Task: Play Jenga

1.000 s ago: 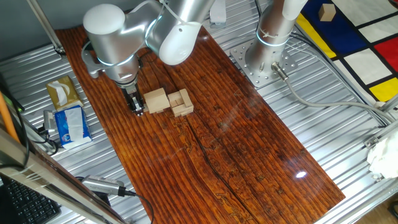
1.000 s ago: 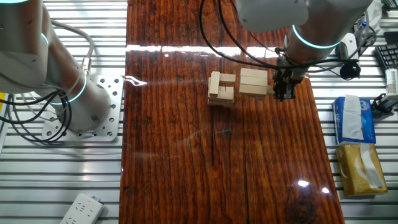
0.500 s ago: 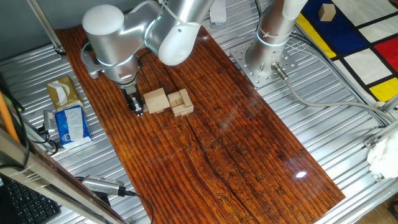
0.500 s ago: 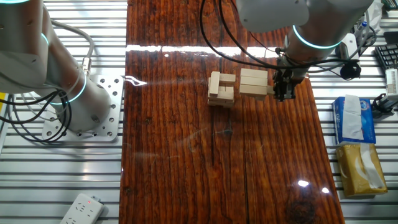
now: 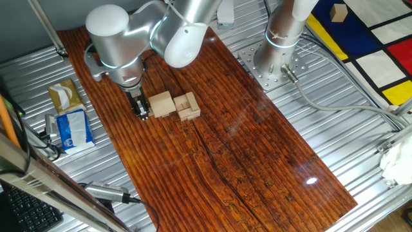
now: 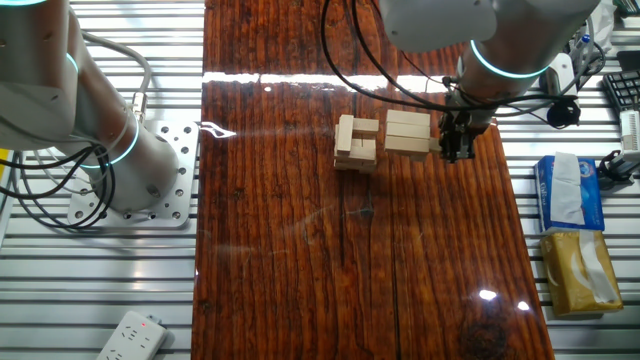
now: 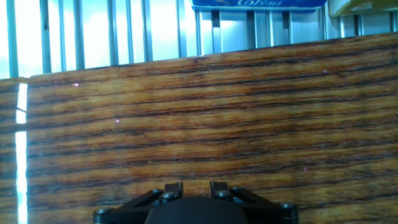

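Observation:
The Jenga blocks are pale wood, in two small groups on the dark wooden board. One low stack lies next to a crosswise stack. My gripper points down at the board right beside the low stack, on the side away from the crosswise stack. Its fingers look close together with nothing between them. The hand view shows the finger bases and bare board; no blocks show there.
A blue tissue pack and a tan one lie off the board near the gripper. A second arm's base stands beside the board. A tan cube sits on a coloured mat.

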Motion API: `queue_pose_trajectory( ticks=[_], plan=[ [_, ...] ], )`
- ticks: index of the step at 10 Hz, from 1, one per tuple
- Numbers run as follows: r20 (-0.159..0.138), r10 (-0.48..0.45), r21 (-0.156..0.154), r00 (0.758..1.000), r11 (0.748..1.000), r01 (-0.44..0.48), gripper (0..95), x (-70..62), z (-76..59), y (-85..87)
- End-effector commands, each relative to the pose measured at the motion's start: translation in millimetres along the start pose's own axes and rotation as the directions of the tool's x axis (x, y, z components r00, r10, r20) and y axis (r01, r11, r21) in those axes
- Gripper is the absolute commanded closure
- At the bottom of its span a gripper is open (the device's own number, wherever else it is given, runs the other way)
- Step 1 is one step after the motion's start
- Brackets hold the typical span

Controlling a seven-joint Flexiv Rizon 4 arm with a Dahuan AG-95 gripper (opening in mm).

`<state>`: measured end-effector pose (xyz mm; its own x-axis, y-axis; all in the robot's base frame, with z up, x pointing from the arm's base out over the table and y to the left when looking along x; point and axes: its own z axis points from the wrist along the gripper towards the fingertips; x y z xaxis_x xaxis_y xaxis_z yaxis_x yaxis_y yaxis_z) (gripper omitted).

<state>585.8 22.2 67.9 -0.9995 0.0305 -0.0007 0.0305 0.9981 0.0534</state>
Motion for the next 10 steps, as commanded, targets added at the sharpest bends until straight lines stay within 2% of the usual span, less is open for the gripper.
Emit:
queue_pose_trajectory(
  ticks=[1, 8, 10],
  plan=[
    [0.001, 0.000, 0.000, 1.000, 1.000, 0.000, 95.0, 0.3, 0.1, 0.1],
    [0.031, 0.011, 0.013, 0.999, 1.000, -0.012, 95.0, 0.4, 0.3, 0.0],
    [0.031, 0.008, 0.012, 0.999, 1.000, -0.009, 95.0, 0.5, 0.6, 0.0]
  ],
)
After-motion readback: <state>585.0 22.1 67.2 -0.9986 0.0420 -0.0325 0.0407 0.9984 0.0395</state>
